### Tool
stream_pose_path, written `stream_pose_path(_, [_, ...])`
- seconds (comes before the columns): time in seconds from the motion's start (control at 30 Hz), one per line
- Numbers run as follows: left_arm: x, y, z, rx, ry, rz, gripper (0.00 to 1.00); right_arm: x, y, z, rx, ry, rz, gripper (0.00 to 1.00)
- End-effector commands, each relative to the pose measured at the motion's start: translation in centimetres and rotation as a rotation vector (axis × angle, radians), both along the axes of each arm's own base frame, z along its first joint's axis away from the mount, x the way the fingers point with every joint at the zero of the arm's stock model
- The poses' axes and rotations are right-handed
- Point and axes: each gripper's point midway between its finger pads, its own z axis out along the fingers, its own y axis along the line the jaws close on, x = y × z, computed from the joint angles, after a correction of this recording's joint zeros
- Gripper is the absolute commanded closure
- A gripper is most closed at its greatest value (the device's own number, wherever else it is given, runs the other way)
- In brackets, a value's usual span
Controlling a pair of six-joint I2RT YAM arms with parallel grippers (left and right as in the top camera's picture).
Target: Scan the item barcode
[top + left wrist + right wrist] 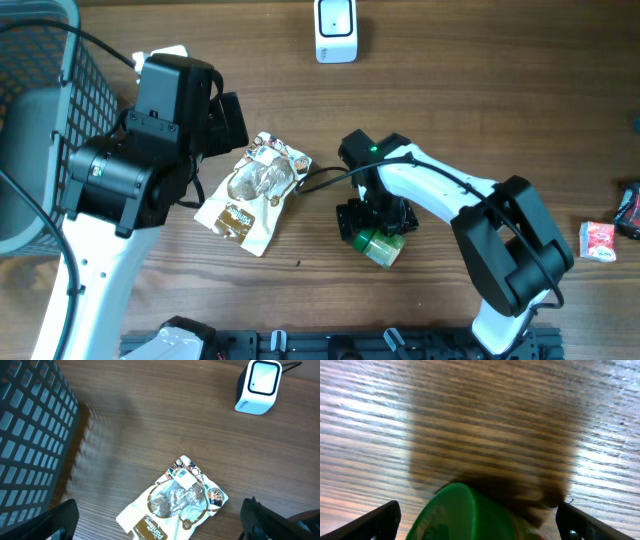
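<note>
From overhead, the scanner (335,30) stands at the far edge of the table (480,110), well apart from everything else. Nothing is held up to its window, so we judge the scan itself not yet done. The right gripper (375,222) sits low over a green-capped container (384,247) near the middle of the table. The left gripper (228,122) hangs above the upper end of a snack pouch (255,190), which lies flat beside the basket (40,100). A small red packet (598,240) lies off at the right edge. We cannot tell from the task line alone which of these is the item to scan. The right arm's position makes the green-capped container our best guess.

In the left wrist view, the two fingertips (62,517) stand wide apart at the bottom corners with nothing between them. The pouch lies on the wood below, its white label facing up, and the scanner shows at the top right. This pincer is apart and empty.

In the right wrist view, the fingertips (380,522) are also spread wide. The green cap rises between them, with a gap on either side as far as the blur lets us see. We read this pincer as apart, straddling the container but not clamped on it.

So we place the task at its opening: the grasp, the lift, the carry to the scanner and the turning of the barcode to the window all remain
</note>
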Motion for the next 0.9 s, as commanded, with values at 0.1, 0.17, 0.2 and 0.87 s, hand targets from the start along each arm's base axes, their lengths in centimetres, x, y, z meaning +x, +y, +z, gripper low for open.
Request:
stream_pose_path(0.1, [0.1, 0.1, -0.2, 0.009, 0.009, -0.008, 0.00, 5.7, 0.0, 7.2, -0.186, -0.186, -0.326, 0.00])
stream_pose_path(0.17, [0.1, 0.1, -0.2, 0.009, 0.009, -0.008, 0.00, 6.1, 0.6, 10.1, -0.183, -0.184, -0.434, 0.00])
stream_pose_path(0.2, [0.1, 0.1, -0.2, 0.009, 0.008, -0.008, 0.00, 6.3, 1.6, 10.9, -0.139, -0.172, -0.440, 0.00])
stream_pose_path(0.87, [0.1, 0.1, -0.2, 0.023, 0.011, -0.025, 0.00, 0.6, 1.2, 10.7, -0.424, -0.087, -0.883, 0.00])
